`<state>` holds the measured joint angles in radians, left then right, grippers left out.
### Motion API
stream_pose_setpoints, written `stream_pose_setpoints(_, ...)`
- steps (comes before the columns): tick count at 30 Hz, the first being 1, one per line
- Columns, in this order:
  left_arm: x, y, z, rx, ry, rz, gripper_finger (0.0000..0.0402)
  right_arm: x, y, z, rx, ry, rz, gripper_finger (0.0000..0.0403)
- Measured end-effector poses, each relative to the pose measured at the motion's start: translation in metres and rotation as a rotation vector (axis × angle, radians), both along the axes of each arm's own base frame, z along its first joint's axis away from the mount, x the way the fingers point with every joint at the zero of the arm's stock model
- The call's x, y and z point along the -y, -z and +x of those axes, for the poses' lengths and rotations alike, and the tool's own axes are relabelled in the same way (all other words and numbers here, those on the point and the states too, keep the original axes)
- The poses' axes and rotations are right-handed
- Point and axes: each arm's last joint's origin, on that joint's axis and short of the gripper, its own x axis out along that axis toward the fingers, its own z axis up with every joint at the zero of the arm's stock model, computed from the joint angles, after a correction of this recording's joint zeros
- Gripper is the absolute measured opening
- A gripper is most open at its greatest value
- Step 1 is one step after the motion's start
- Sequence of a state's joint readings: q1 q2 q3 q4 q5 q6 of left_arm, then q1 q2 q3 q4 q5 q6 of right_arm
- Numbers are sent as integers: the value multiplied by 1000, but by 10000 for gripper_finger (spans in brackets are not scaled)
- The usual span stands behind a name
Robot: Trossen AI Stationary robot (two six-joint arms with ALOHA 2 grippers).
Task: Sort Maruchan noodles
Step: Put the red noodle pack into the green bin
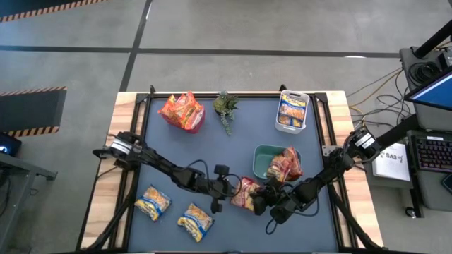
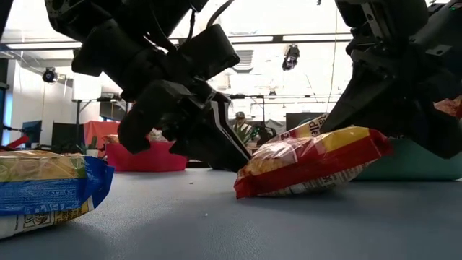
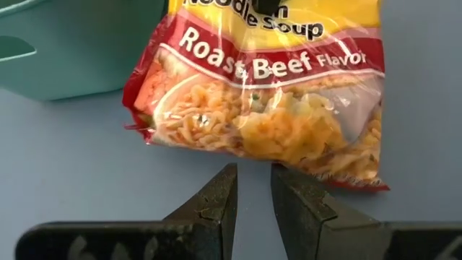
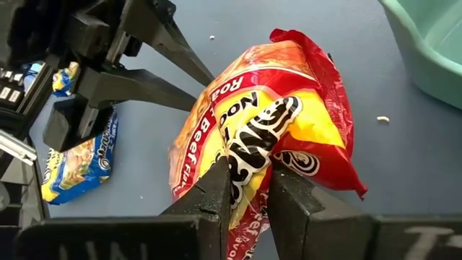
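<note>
A red Roast Beef noodle packet (image 1: 246, 192) lies on the blue mat near the table's front, between my two grippers. My right gripper (image 4: 249, 177) is shut on it from the right. My left gripper (image 3: 253, 170) stands at the packet's opposite edge (image 3: 253, 155), its fingers a narrow gap apart with nothing between them. Two more red packets (image 1: 286, 166) sit in the teal bin (image 1: 263, 156). Orange packets (image 1: 182, 111) lie at the far left. Yellow-and-blue packets fill a white bin (image 1: 292, 111), and two (image 1: 152, 202) (image 1: 195, 221) lie flat at the front left. My left gripper's fingertips (image 3: 224, 177) stand right at the red packet's edge; I cannot tell whether they touch it. My right gripper pinches the packet's yellow logo end (image 4: 254, 144) between its two fingers, slanting down from the table's right side. The wrapper bulges up at the fingers. The packet's far end (image 2: 249, 184) rests on the mat.
A small green plant (image 1: 226, 107) stands at the far middle. The teal bin sits just beyond the right gripper. The two loose yellow-and-blue packets lie in front of the left arm. A crumb (image 4: 382, 119) lies on the mat near the bin.
</note>
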<state>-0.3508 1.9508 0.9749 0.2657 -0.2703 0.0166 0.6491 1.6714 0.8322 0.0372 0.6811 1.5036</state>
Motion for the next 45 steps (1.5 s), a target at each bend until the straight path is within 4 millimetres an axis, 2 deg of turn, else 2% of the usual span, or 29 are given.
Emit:
stream_pose_setpoints(10, 0, -20, -12, -46, -21, -7, 68, 0, -7, -1, 12, -15, -5, 59)
stream_pose_setpoints(25, 2, -21, -15, -60, -19, -2, 68, 1, -12, -1, 20, -29, -15, 24)
stream_pose_setpoints(29, 1, -20, -20, -106, -38, 19, 68, 2, -28, -4, 57, -55, -17, 23)
stream_pose_setpoints(37, 1, -25, -32, -106, -112, 83, 68, 12, -79, -16, 168, -116, 18, 22)
stream_pose_setpoints(41, 1, -28, -36, -81, -110, 72, 68, 23, -104, -27, 215, -123, 34, 22)
stream_pose_setpoints(45, 0, -29, -37, -70, -127, 76, 68, 38, -118, -40, 192, -92, 43, 22)
